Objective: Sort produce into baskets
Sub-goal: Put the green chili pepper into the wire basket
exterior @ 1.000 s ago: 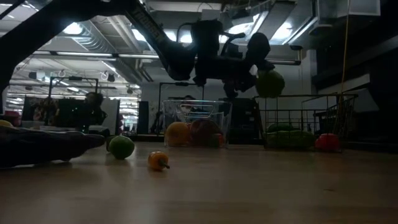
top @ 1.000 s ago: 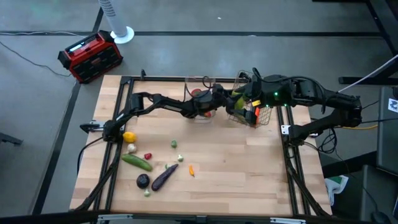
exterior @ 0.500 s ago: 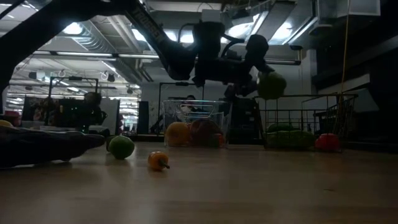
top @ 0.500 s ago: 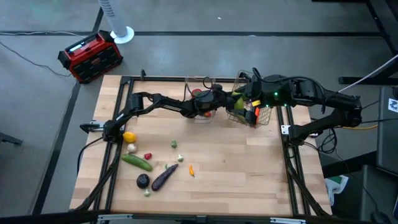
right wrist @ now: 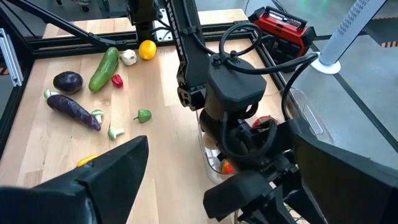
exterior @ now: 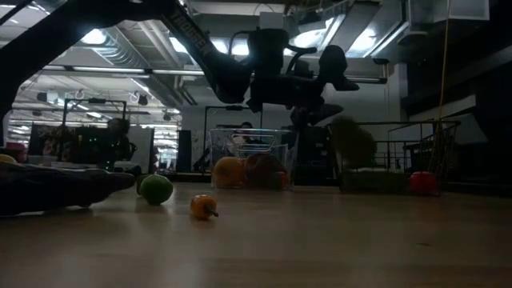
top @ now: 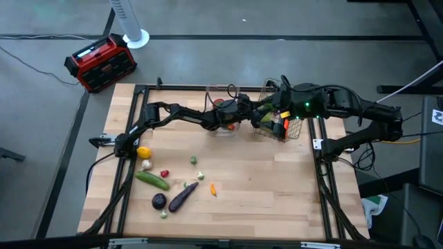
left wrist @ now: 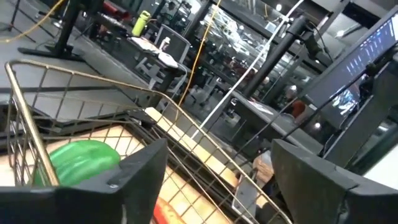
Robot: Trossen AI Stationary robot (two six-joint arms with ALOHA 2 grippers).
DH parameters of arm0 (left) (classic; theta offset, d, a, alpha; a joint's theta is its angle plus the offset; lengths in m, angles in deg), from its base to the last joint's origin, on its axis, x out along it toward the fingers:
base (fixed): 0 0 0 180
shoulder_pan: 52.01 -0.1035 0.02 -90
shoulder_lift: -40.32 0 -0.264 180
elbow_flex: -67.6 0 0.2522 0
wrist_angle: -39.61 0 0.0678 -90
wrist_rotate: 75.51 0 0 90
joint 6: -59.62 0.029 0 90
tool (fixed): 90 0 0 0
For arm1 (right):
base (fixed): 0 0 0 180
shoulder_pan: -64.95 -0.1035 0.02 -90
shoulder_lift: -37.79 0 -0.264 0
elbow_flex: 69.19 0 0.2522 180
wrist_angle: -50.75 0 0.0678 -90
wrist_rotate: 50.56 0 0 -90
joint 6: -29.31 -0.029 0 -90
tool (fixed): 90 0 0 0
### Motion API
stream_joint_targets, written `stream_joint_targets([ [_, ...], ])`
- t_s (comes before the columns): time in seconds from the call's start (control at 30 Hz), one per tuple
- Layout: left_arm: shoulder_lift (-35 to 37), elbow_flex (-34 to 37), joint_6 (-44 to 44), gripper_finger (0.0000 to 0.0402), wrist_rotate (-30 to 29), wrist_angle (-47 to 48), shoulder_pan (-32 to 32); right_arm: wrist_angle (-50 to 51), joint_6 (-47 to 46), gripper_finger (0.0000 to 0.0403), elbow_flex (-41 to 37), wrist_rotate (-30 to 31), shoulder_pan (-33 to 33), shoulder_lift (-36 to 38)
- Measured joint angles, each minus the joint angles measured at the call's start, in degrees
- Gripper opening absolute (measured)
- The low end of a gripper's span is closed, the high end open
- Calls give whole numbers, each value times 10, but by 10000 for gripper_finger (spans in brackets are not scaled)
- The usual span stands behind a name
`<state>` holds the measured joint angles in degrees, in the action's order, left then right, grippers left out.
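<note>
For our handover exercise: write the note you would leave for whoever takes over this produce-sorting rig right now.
Left end effector: open, empty, at the wire basket.
Right end effector: open, empty, by the same basket.
Done: fruit in the clear bin; a green pepper and other pieces in the wire basket.
To do: lemon, garlic, cucumber, long eggplant, round eggplant and small pieces on the table.
</note>
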<state>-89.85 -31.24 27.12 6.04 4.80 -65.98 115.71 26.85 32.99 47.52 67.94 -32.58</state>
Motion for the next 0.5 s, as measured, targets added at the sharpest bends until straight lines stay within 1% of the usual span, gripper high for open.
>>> stream_joint_targets([
  [0.17,4,0,29,311,4,0,0,1,0,397,0,0,0,0],
  [0.3,27,1,85,324,51,14,-5,14,0,397,0,0,0,0],
  [0.4,51,1,115,335,79,58,-7,30,0,397,0,0,0,0],
  [0.5,85,1,151,346,97,139,-8,42,0,397,0,0,0,0],
])
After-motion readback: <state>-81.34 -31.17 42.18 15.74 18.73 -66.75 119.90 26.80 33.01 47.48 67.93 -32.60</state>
